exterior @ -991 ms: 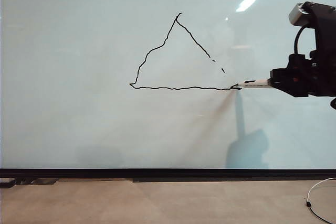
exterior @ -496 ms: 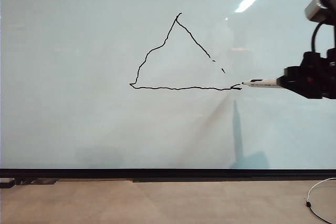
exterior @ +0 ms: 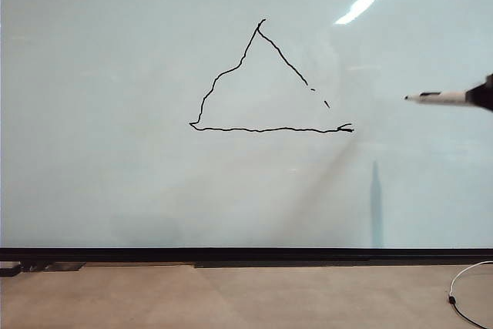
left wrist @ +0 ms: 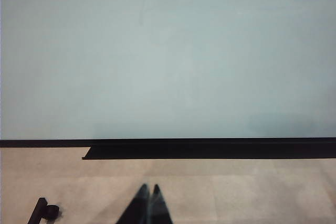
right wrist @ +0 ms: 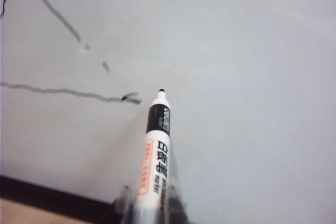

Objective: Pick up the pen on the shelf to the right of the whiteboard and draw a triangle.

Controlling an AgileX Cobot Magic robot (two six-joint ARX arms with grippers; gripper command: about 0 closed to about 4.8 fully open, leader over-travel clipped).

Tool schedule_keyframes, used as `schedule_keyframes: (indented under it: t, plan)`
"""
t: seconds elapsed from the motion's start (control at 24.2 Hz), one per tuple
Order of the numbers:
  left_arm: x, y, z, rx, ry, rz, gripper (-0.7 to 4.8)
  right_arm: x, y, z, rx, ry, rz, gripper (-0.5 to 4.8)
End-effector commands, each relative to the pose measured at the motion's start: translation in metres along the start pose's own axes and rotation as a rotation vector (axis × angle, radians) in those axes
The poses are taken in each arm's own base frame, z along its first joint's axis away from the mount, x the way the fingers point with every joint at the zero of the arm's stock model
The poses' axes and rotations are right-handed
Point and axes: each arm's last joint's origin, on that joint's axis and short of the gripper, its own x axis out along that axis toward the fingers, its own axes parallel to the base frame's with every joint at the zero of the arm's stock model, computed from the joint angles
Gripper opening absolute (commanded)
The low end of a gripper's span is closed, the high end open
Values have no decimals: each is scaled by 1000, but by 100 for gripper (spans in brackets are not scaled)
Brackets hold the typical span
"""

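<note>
A black hand-drawn triangle (exterior: 262, 82) stands on the pale whiteboard (exterior: 115, 175); its right side is broken by gaps. The white pen (exterior: 437, 98) hangs level at the right edge of the exterior view, tip pointing left and well clear of the triangle's lower right corner. My right gripper (exterior: 488, 96) is shut on the pen's barrel (right wrist: 155, 161), with only its front showing at the frame edge. In the right wrist view the pen's dark tip is off the board, near the corner stroke (right wrist: 130, 97). My left gripper (left wrist: 149, 188) is shut, low over the tan surface, below the board's rail (left wrist: 210, 149).
A thin black rail (exterior: 246, 255) runs along the whiteboard's bottom edge. A white cable (exterior: 466, 298) curls on the tan surface at the lower right. A small black fitting (left wrist: 43, 211) sits beside my left gripper.
My right gripper has pulled the pen away from the triangle's lower right corner, rightward and slightly up, and has mostly left the exterior view. The left arm has not moved.
</note>
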Motion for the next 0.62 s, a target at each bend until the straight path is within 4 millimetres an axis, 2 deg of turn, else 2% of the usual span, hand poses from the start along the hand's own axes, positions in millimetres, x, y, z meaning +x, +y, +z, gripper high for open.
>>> schedule_keyframes:
  t: [0.04, 0.33, 0.62]
  plan:
    - [0, 0, 2, 0, -15, -3, -5, -3, -4, 1, 2, 0, -9, -5]
    - [0, 0, 2, 0, -15, -3, -5, -12, -22, 8, -11, -17, -49, -5]
    - [0, 0, 2, 0, -15, -3, -5, -19, -23, 15, -20, -8, -74, -5]
